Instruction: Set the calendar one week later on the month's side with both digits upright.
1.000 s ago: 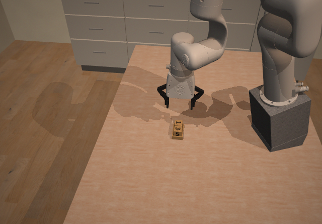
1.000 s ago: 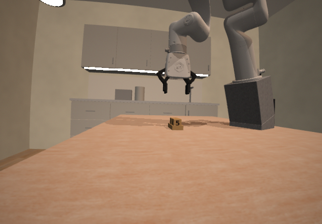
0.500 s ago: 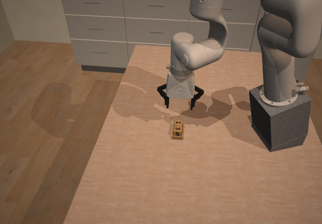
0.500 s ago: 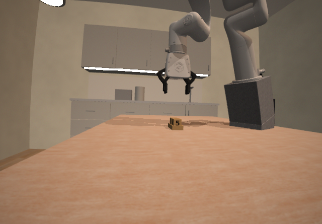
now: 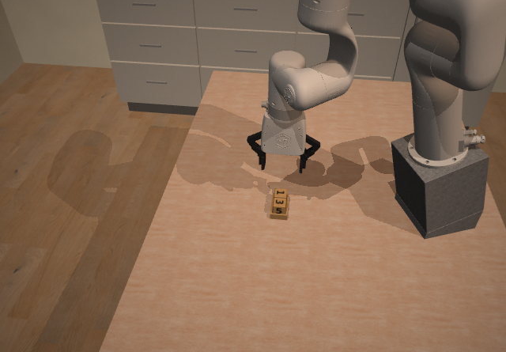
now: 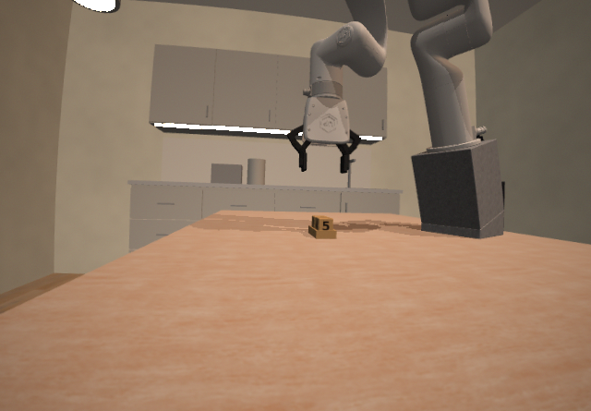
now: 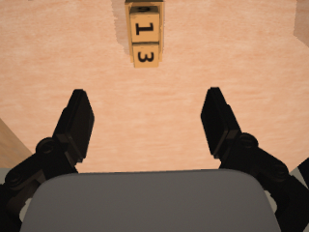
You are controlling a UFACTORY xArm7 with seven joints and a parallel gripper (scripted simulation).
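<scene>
With its black fingers spread apart and nothing between them, the gripper [image 5: 281, 169] [image 6: 324, 170] [image 7: 147, 101] hangs at upper centre of the overhead frame. Item: tray [image 5: 279, 216] [image 6: 323, 235] [image 7: 162, 29], wooden, flat on the table [image 5: 285, 278] [image 6: 295, 320] [image 7: 145, 145], just below centre overhead, top centre in the wrist view. Item: two cubes [image 5: 280, 202] [image 6: 322, 223] [image 7: 145, 36], side by side in it; top faces 1 and 3, a 5 on the end face. Side with the month's name: not visible; the date there cannot be read. Hazards, by judgement: fingers coming down off-line could catch the tray walls and tip or drag it; a grip low on one cube could nudge its neighbour; a wrong turn could leave a digit sideways; a skewed release could perch a cube on the rim. Surroundings: robot base [image 5: 443, 193] [image 6: 448, 191], grey, at right; drawers [image 5: 245, 29] [image 6: 238, 201] behind. Obstruction over the cubes: none seen.
</scene>
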